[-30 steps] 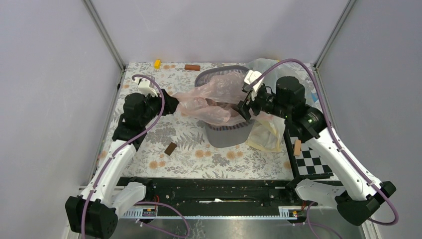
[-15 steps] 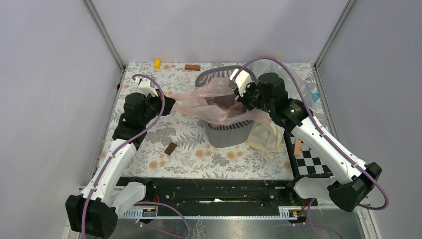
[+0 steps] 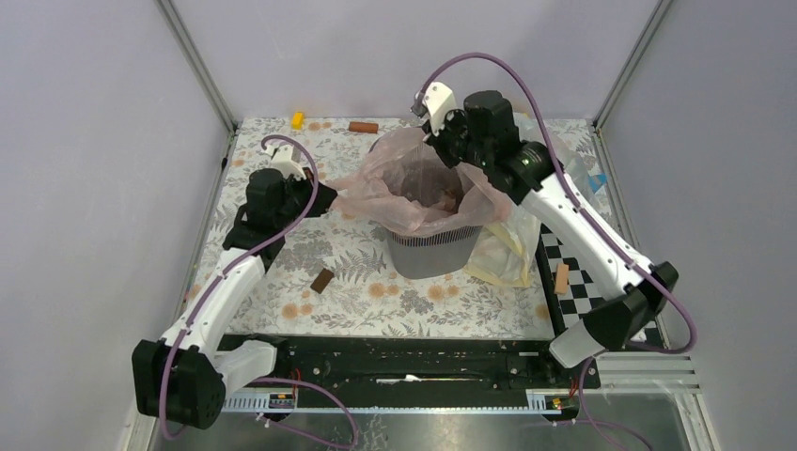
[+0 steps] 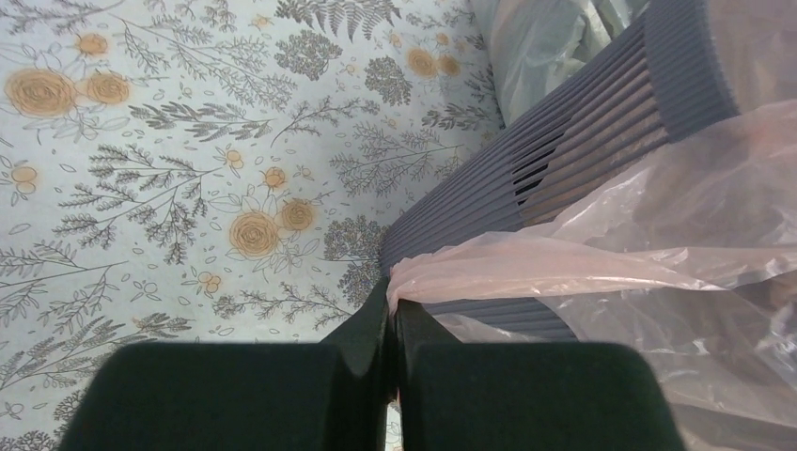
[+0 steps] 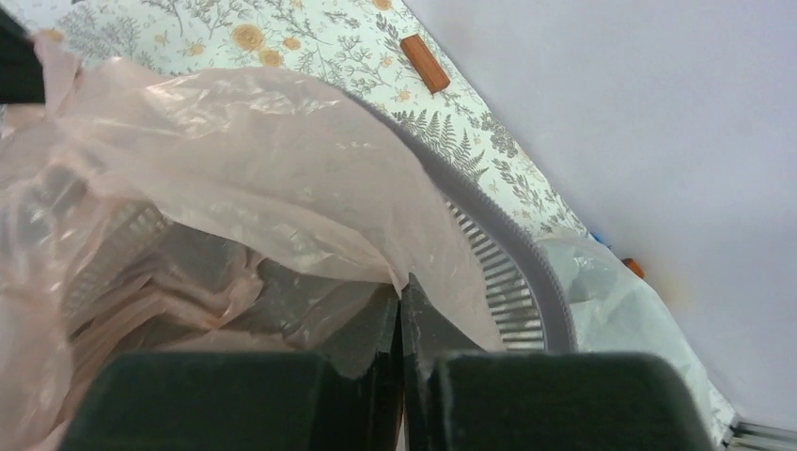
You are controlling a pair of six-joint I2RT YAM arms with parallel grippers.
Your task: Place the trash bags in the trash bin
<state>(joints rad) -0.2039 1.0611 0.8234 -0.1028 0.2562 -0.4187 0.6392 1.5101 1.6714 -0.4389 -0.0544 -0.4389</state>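
The pale pink trash bag (image 3: 399,178) hangs spread over the mouth of the dark grey mesh trash bin (image 3: 432,252) at mid-table. My left gripper (image 3: 329,197) is left of the bin, shut on the bag's left edge. In the left wrist view the film (image 4: 601,254) runs out from the closed fingertips (image 4: 392,303) across the bin's ribbed wall (image 4: 564,122). My right gripper (image 3: 434,137) hovers over the bin's far rim, shut on the bag's far edge. The right wrist view has the film (image 5: 235,122) pinched at the tips (image 5: 402,287) just inside the rim (image 5: 531,272).
A bigger clear bag with a cream-yellow band (image 3: 500,254) leans against the bin's right side. A dark brown block (image 3: 322,280) lies in front left. A yellow block (image 3: 297,119) and a brown block (image 3: 363,127) lie at the far edge. A checkerboard (image 3: 587,303) is at right.
Both grippers have shut on the pink bag. The right arm swung from the bin's right side up to its far rim, pulling the film up, so the bag's mouth now gapes over the bin.
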